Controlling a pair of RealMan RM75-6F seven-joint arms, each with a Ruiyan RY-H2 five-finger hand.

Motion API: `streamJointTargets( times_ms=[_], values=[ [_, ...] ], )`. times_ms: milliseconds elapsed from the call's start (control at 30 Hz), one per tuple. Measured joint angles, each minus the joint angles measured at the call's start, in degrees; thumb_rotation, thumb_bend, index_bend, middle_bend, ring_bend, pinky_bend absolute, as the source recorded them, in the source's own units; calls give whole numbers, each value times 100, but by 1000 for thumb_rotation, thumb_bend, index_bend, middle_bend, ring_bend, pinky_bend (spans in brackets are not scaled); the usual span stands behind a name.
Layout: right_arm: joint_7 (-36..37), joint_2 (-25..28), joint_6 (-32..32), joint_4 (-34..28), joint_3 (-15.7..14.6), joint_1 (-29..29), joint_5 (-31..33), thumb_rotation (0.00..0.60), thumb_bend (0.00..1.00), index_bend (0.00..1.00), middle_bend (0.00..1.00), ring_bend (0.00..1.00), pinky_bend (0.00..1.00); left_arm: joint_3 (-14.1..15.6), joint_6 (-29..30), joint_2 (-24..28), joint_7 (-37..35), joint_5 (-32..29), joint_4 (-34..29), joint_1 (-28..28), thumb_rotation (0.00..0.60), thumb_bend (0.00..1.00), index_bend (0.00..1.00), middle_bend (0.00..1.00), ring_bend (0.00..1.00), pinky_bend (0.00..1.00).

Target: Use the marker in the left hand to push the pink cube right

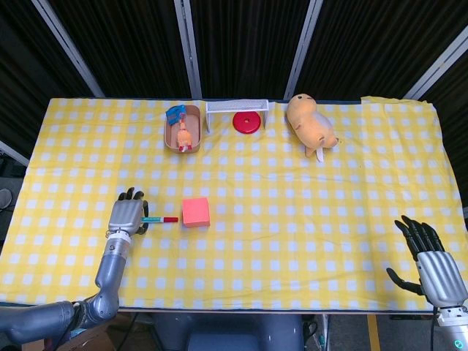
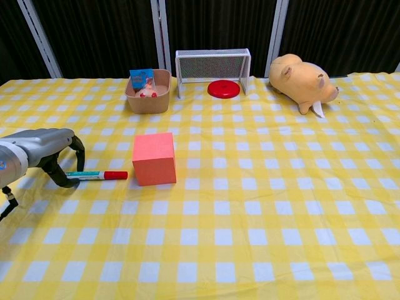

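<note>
Marker (image 2: pixel 97 175): flat on checked cloth, left of centre, red cap near pink cube (image 2: pixel 154 158), not touching. Rear end covered by left hand (image 2: pixel 47 150), fingers arched over it; grasp cannot be confirmed. Right hand (image 1: pixel 431 265): lower right corner, fingers spread, nothing held.

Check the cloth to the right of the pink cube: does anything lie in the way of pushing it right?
Nothing visible does. The pink cube has only bare checked cloth on its right. The marker lies on its left, tip short of it.
</note>
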Motion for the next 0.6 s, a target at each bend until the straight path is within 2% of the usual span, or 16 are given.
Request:
streamJointTargets(
  times_ms=[200,600],
  values=[
    [6,-5,-5,7,0,1,0,600,320,0,0,0,0,58,52,-12,-48,3,-4,-18,600,456,629,162,35,119],
    [-11,-10,-3,3,0,0,-3,600,321,0,0,0,0,47,322,188,-238,197,-313,30,600,466,634,170,35,119]
  ],
)
